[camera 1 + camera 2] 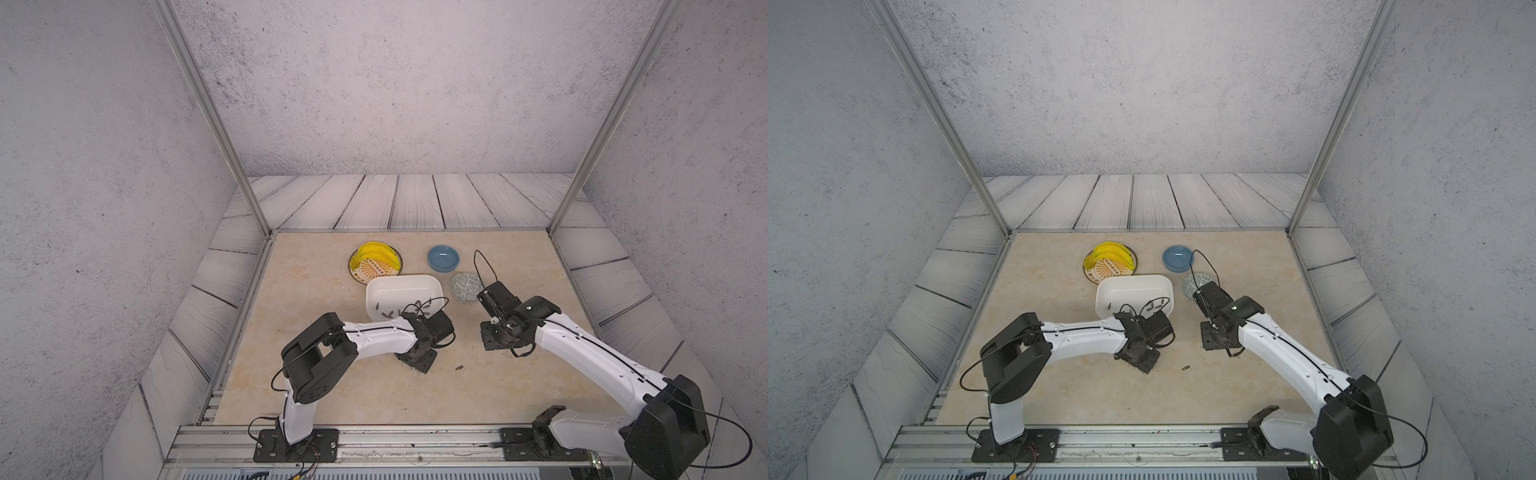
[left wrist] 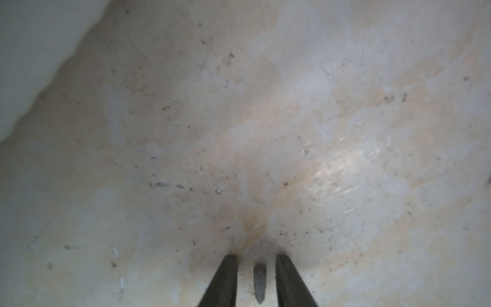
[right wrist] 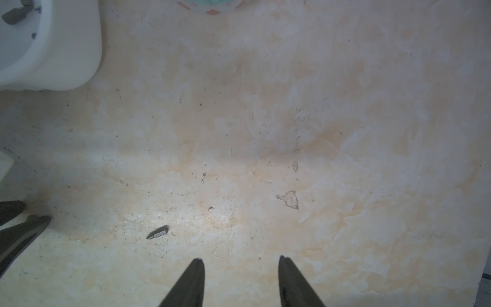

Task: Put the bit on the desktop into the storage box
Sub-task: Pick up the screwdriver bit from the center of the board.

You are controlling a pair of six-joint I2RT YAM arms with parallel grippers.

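The left claw stands tips-down on the desktop, jaws apart, straddling a bit untouched, seemingly poised to pinch it. The storage box sits at its twelve o'clock, a second bit at three. The right claw hangs spread, empty.

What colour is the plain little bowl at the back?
The bowl is light blue, seen best in a top view.

The marbled desktop carries the storage box; behind the box sits a patterned plate, off its far right corner a blue bowl, just right a grey-patterned bowl, in front a dark bit and a second bit
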